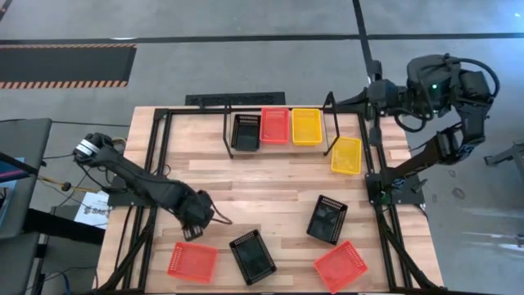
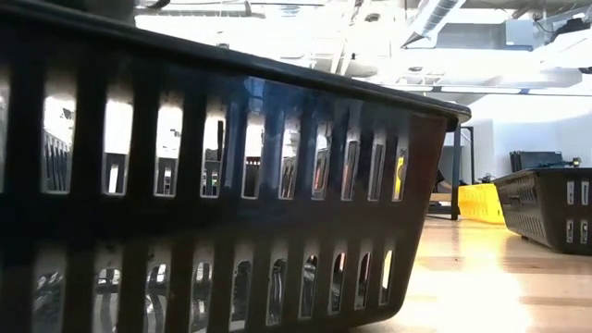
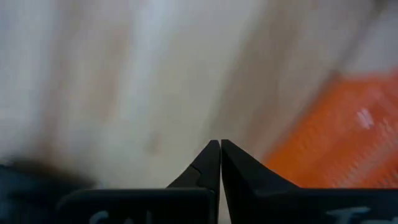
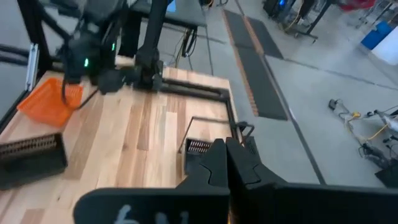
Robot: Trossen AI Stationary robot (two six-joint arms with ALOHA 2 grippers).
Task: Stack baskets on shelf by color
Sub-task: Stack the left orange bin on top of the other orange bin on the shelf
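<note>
The shelf [image 1: 278, 141] stands at the table's far middle and bears a black basket [image 1: 246, 131], a red basket [image 1: 275, 125] and a yellow basket [image 1: 307, 125] side by side. A second yellow basket [image 1: 346, 155] lies on the table just right of the shelf's right post. On the near half lie two black baskets [image 1: 327, 219] [image 1: 252, 256] and two red ones [image 1: 192, 261] [image 1: 341, 265]. My left gripper [image 1: 194, 233] [image 3: 220, 148] is shut, points down over bare wood just beyond the near-left red basket [image 3: 348, 137], and holds nothing. My right gripper [image 4: 225, 148] is shut and raised at the far right.
A black tube frame [image 1: 155, 164] edges the table on the left, right and far sides. In the low view one black basket [image 2: 231, 185] fills the foreground, with another [image 2: 546, 203] and a yellow one [image 2: 481, 202] behind. Bare wood [image 1: 262, 188] lies between the shelf and the near baskets.
</note>
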